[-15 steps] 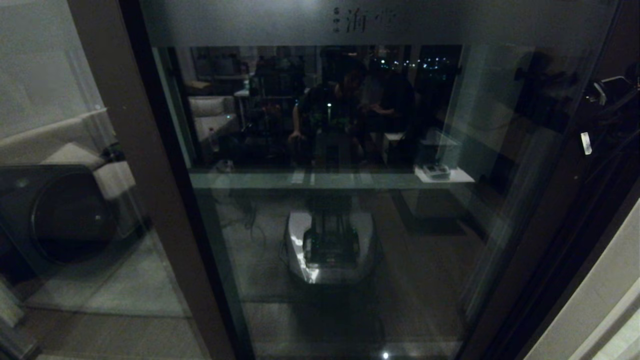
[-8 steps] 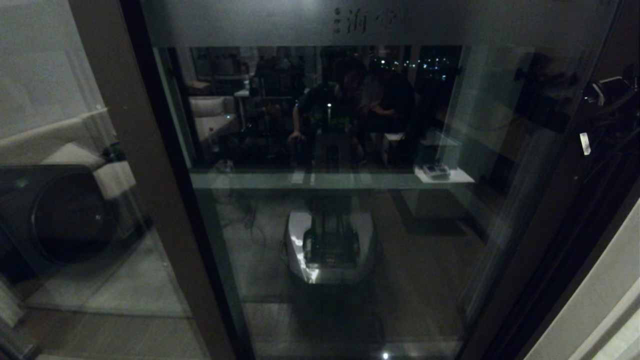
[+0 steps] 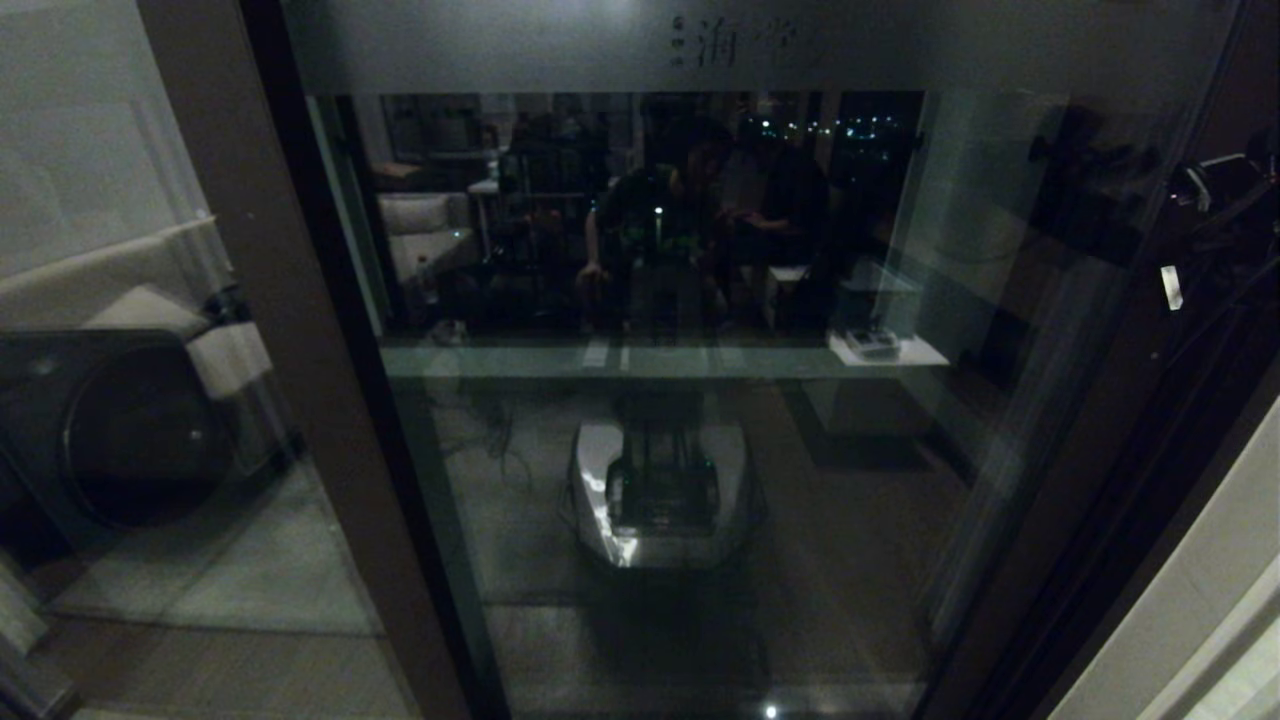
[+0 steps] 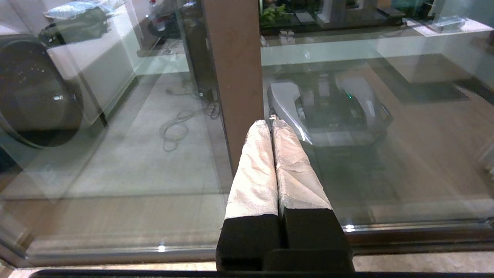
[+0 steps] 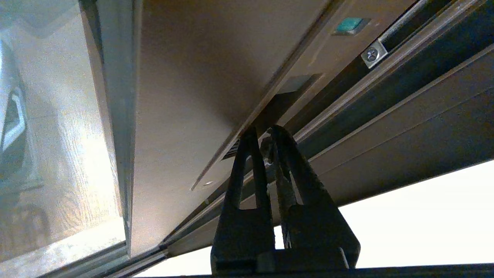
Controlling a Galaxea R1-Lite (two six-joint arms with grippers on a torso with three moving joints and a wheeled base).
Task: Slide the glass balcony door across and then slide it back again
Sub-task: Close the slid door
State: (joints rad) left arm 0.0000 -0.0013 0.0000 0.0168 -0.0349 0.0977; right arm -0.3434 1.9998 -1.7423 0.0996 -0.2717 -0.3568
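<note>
The glass balcony door (image 3: pixel 680 400) fills the middle of the head view, standing upright with its long axis vertical, its dark brown stile (image 3: pixel 300 400) running down the left side and a second stile at the far right. Across its top runs a frosted strip (image 3: pixel 740 45) bearing small Chinese characters, too dim to read. The glass mirrors the robot's base and a room behind.

In the right wrist view the right pincer (image 5: pixel 263 133) has its two black fingers (image 5: pixel 247 154) drawn nearly together, the tips pushed into the slim dark recessed handle (image 5: pixel 270 112) on the door's brown stile; whether they clamp anything cannot be told. A screw (image 5: pixel 372 55) and a small green square mark (image 5: pixel 348 24) sit further along the frame.

The left pincer (image 4: pixel 270 123) has its cloth-wrapped fingers (image 4: pixel 254 170) pressed together on nothing, tips just in front of a brown stile (image 4: pixel 235 69).

Behind the left-hand glass sits a round-doored washing machine (image 3: pixel 110 430).
</note>
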